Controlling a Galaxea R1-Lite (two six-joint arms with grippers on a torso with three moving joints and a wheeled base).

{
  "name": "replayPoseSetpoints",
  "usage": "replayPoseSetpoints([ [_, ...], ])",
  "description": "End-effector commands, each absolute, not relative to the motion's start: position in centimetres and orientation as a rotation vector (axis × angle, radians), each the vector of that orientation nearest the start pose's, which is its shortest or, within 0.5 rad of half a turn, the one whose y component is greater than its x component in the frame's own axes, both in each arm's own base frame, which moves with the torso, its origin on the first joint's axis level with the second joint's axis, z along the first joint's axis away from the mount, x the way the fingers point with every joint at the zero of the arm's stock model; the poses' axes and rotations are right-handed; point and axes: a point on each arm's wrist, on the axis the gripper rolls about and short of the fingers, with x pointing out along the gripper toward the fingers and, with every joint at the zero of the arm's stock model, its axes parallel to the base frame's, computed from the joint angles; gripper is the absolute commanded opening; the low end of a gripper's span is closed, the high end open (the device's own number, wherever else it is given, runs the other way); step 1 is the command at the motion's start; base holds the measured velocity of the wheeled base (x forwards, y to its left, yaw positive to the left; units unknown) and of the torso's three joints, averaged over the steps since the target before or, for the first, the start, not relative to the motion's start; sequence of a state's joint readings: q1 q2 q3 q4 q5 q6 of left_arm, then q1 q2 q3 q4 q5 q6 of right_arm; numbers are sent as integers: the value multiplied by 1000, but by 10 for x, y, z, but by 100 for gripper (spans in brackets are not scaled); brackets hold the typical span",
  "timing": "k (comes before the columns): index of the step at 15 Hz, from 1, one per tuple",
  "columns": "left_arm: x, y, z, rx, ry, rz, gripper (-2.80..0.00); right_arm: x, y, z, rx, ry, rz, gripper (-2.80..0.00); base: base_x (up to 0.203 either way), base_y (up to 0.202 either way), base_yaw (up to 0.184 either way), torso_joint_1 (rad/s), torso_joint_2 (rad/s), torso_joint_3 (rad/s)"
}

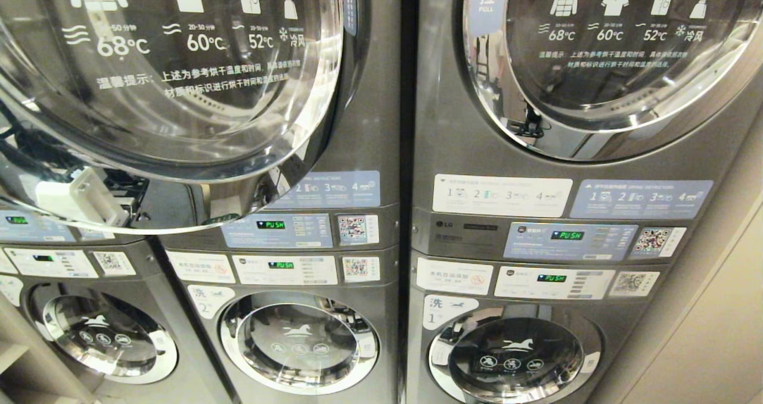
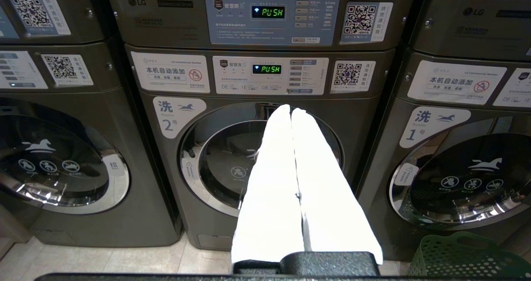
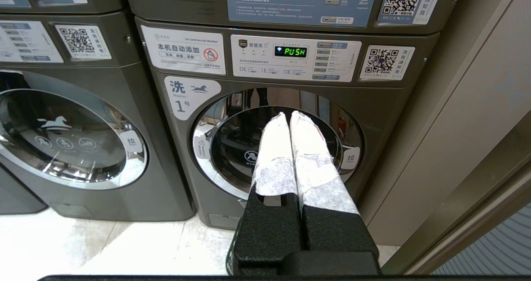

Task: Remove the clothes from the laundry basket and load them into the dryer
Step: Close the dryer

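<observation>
Both grippers, left and right, are pressed together, empty; basket sits low, so I'd drop before reaching.

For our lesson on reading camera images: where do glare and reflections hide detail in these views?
Head view: the dryer door glass mirrors the room, with bright streaks on its chrome rim. Left wrist view: highlights streak the washer door. Right wrist view: the floor is washed out white.
</observation>
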State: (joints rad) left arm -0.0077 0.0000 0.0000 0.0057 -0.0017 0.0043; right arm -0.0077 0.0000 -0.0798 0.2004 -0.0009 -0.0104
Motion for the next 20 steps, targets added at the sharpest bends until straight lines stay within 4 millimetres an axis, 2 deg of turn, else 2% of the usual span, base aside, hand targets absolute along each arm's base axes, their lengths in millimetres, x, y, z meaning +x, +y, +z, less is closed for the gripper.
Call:
replayPoseSetpoints([
  [1,-23,0,75,3,6,-9,-280,-30,0,77,-10,122,-8,-280,0,0,0,0,0,0],
  [6,-23,0,78,55,-12,-23,-280,-30,0,77,-10,123,-7,-280,0,0,0,0,0,0],
  [7,-26,-1,91,61,-69,-53,-280,-30,0,77,-9,123,-7,-280,0,0,0,0,0,0],
  [9,-38,-3,140,75,-202,-159,-280,-30,0,77,-13,122,-7,-280,0,0,0,0,0,0],
  [10,-36,-4,163,79,-210,-201,-280,-30,0,77,-12,123,-7,-280,0,0,0,0,0,0],
  [13,2,-6,238,46,-175,-305,-280,-30,0,77,-12,123,-7,-280,0,0,0,0,0,0],
  [15,43,-9,283,19,-210,-351,-280,-30,0,77,-13,123,-7,-280,0,0,0,0,0,0],
  [18,87,-13,329,7,-297,-380,-280,-30,0,77,-13,124,-7,-280,0,0,0,0,0,0],
  [20,105,-13,350,10,-340,-361,-280,-30,0,77,-13,122,-7,-280,0,0,0,0,0,0],
])
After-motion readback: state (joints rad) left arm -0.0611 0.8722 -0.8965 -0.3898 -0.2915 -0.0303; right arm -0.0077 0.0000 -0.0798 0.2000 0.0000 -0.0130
